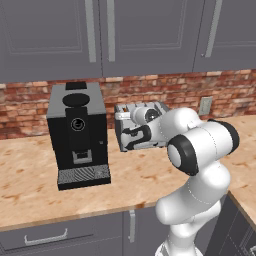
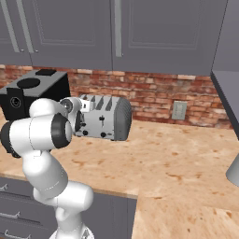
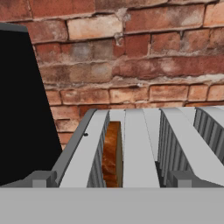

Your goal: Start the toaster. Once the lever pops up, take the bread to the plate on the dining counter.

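Observation:
The silver-grey toaster stands on the wall counter against the brick wall. Looking down along the hand, I see the toaster's top slots close below. A tan, brown-crusted slice of bread sits low in the left slot. My gripper hovers at the toaster's front end, open, with nothing between its fingers. My arm partly covers the toaster in both base views. The plate and the dining counter are out of view.
A tall black coffee machine stands close to the toaster's left. Grey wall cabinets hang above. A wall outlet sits in the brick to the right. The wood-grain counter stretches to both sides.

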{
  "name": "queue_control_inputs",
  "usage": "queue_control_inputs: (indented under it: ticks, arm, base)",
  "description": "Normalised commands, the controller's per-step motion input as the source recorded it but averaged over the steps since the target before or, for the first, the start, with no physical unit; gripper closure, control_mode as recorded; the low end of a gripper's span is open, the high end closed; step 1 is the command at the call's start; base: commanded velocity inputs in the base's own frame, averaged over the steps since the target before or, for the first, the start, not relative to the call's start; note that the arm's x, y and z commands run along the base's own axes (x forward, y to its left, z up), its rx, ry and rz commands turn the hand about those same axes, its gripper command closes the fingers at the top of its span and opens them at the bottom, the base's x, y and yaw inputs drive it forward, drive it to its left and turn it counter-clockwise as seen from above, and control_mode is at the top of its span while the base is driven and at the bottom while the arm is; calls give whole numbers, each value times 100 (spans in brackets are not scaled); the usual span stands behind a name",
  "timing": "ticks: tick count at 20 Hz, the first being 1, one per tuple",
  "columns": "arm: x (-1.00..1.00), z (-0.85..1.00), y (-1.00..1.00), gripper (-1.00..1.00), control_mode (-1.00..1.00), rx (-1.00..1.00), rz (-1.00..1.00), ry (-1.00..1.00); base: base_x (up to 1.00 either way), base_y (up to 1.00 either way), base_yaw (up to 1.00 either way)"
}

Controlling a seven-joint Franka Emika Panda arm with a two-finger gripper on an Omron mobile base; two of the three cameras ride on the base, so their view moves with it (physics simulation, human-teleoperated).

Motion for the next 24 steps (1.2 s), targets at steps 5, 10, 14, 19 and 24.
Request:
queue_control_inputs:
  ticks: [5,10,14,19,24]
  arm:
    - [0,0,0,-100,-100,0,0,0]
    - [0,0,0,-100,-100,0,0,0]
    - [0,0,0,-100,-100,0,0,0]
    - [0,0,0,-100,-100,0,0,0]
    - [0,0,0,-100,-100,0,0,0]
  base:
    - [0,0,0]
    - [0,0,0]
    - [0,0,0]
    - [0,0,0]
    - [0,0,0]
